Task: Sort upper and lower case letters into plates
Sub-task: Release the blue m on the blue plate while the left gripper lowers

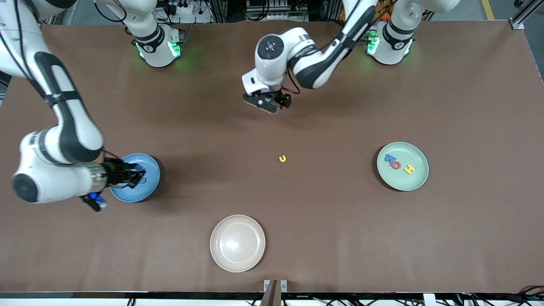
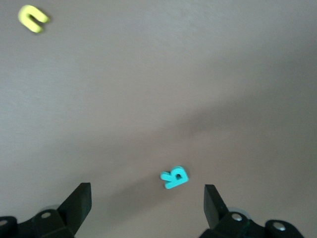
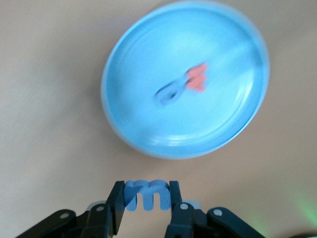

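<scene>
My right gripper hangs over the blue plate, shut on a blue lowercase m. The right wrist view shows the blue plate holding a red letter and a blue one. My left gripper is open above the table, with a teal letter lying on the cloth between its fingers; the front view hides most of that letter. A yellow u lies mid-table. The mint green plate holds a blue W, a red O and a yellow H.
A cream-beige plate sits near the table's front edge, nearer the camera than the yellow u. Brown cloth covers the whole table. The arm bases stand along the table's top edge.
</scene>
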Tool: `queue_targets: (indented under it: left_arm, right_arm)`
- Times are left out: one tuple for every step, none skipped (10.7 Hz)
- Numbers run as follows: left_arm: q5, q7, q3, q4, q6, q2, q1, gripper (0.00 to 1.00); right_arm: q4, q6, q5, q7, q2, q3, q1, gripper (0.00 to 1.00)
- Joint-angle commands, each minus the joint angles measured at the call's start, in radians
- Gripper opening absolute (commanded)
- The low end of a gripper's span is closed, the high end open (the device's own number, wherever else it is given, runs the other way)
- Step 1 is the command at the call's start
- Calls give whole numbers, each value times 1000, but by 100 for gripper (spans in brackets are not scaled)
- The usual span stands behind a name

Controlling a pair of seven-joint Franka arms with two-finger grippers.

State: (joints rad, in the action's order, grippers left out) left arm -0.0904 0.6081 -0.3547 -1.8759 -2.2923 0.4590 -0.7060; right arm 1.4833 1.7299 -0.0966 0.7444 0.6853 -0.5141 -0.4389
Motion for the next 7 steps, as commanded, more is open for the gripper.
queue_targets:
  left_arm:
    - [-148,-11,-9,-15,-67,61,-19,100]
    - [-152,-107,-15,-19,-85,81,-21,100]
    - [-152,-225,-16,-28,-87,86,-21,100]
    - [-150,-323,-16,-35,-87,89,-21,100]
    - [-150,-394,-16,-37,-87,101,-21,100]
    - [-150,-466,-16,-37,-87,107,-23,100]
    - [-150,-523,-18,-35,-87,110,-23,100]
  right_arm:
    - [29,77,-26,-22,-18,57,28,0]
    - [29,85,-56,-22,-15,69,35,0]
    - [34,98,-60,-22,-12,84,37,0]
    - [52,112,-60,-22,-12,92,42,15]
    - [64,125,-60,-19,-12,92,42,24]
    - [75,135,-60,-11,-12,92,43,50]
    - [86,151,-60,-5,-12,92,46,87]
